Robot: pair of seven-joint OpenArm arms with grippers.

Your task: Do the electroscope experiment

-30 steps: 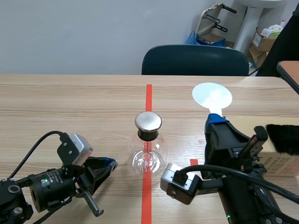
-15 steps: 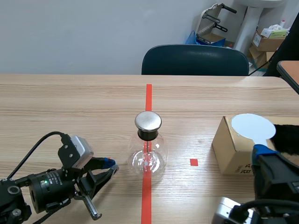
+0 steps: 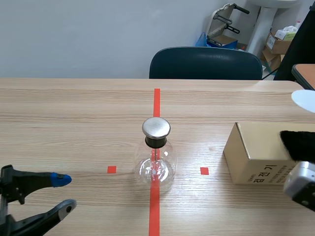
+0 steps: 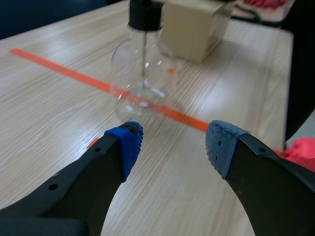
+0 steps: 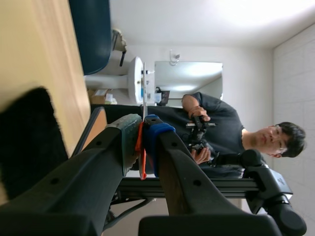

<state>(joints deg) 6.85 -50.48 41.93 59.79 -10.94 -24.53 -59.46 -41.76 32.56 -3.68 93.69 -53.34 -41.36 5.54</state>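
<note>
Flask (image 3: 156, 156) with metal cap (image 3: 156, 128) stands upright on the red tape line at mid-table (image 3: 74, 108). It is ahead of my left claw (image 4: 174, 145), which sits low over the wood with its fingers spread wide and nothing between them. My right claw (image 5: 142, 142) is pinched narrow on the orange handle of a thin white paddle (image 3: 304, 101), raised at the far right beyond the cardboard box (image 3: 253, 150), which has a black fur pad (image 3: 298, 142) lying on it.
</note>
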